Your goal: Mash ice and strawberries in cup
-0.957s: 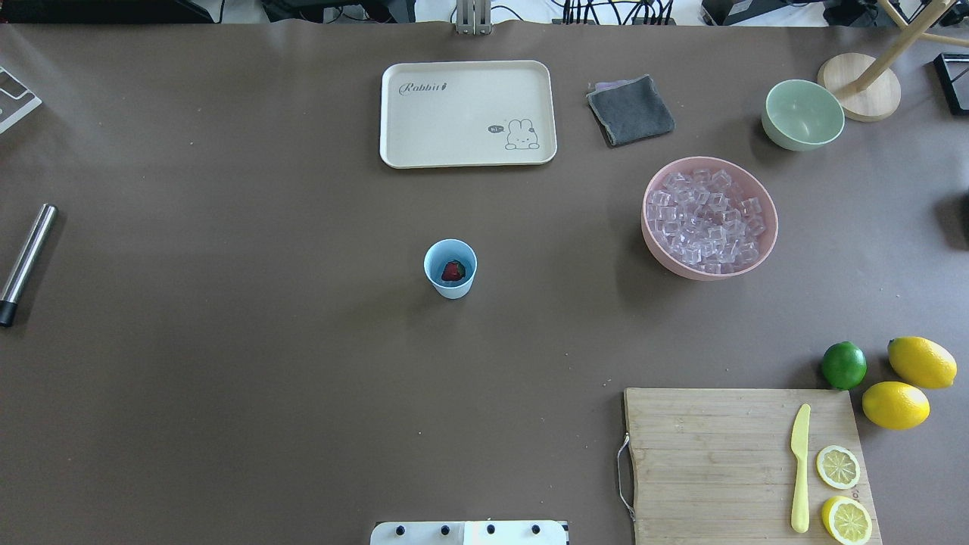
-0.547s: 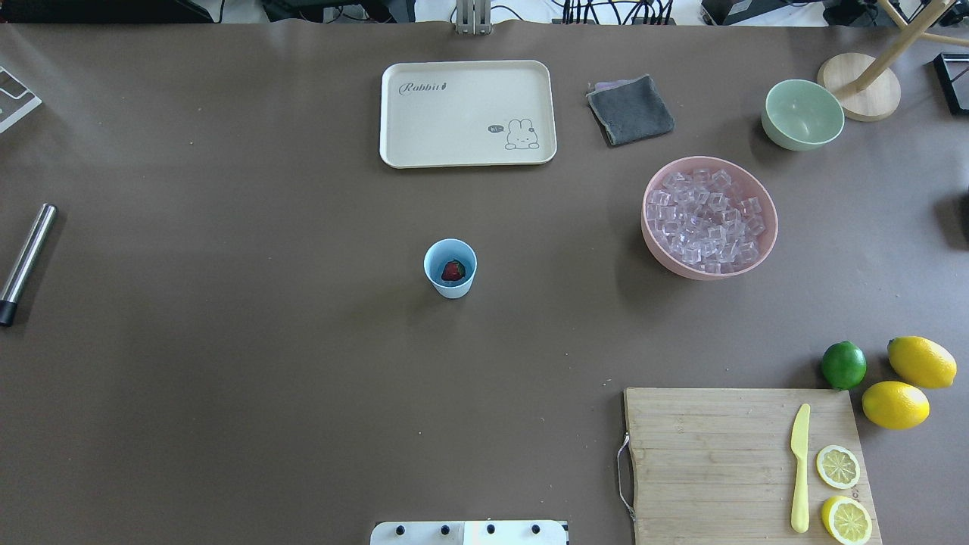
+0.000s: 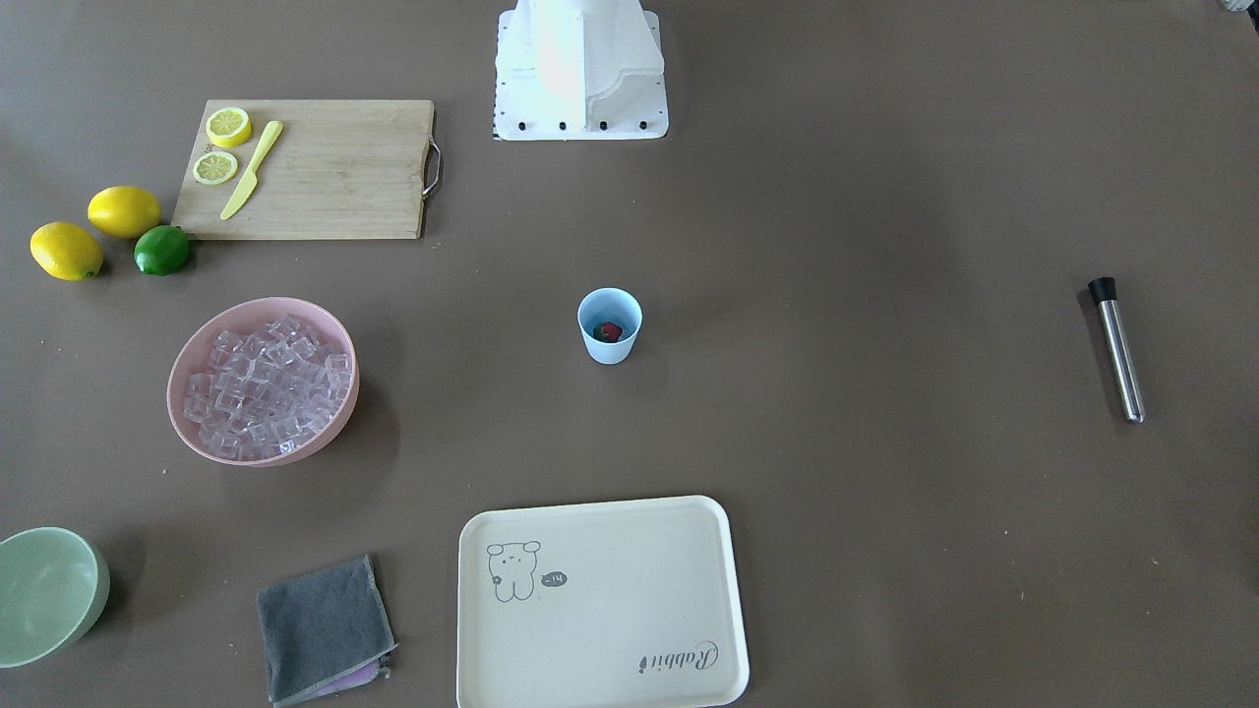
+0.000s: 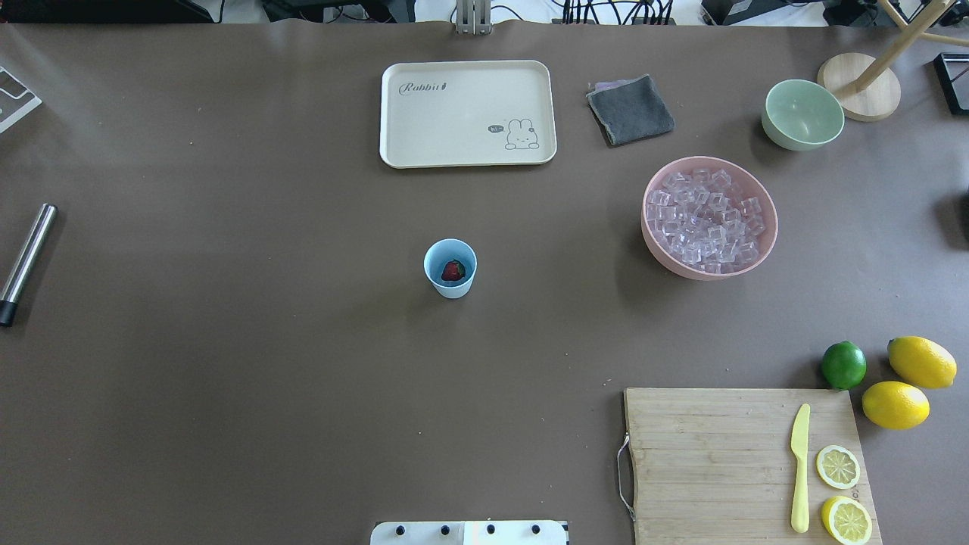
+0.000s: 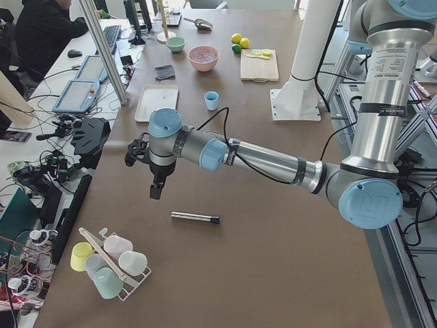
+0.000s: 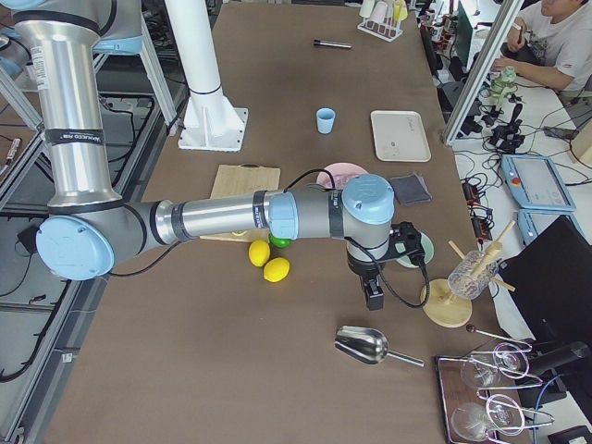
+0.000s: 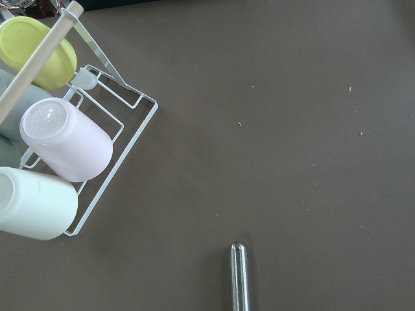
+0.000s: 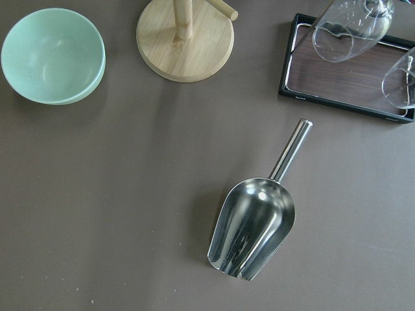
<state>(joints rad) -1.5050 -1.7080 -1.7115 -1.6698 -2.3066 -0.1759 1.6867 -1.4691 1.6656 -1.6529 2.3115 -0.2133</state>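
The light-blue cup (image 4: 450, 281) stands at the table's middle with one red strawberry (image 4: 453, 271) inside; the cup (image 3: 610, 346) and strawberry (image 3: 611, 331) also show in the front-facing view. The ice (image 4: 708, 219) fills a pink bowl (image 4: 766, 250) to the cup's right. My left gripper (image 5: 156, 188) hangs over the table's left end, near a metal rod with a black tip (image 5: 195, 217). My right gripper (image 6: 374, 296) hangs over the right end, above a steel scoop (image 8: 253, 223). Neither gripper shows in the overhead, front or wrist views, so I cannot tell whether they are open or shut.
A cream tray (image 4: 468, 113), grey cloth (image 4: 630, 110) and pale green bowl (image 4: 802, 113) lie at the far side. A cutting board (image 4: 711, 462) with a yellow knife and lemon slices, two lemons and a lime (image 4: 843, 365) sit front right. A cup rack (image 7: 58, 142) stands far left.
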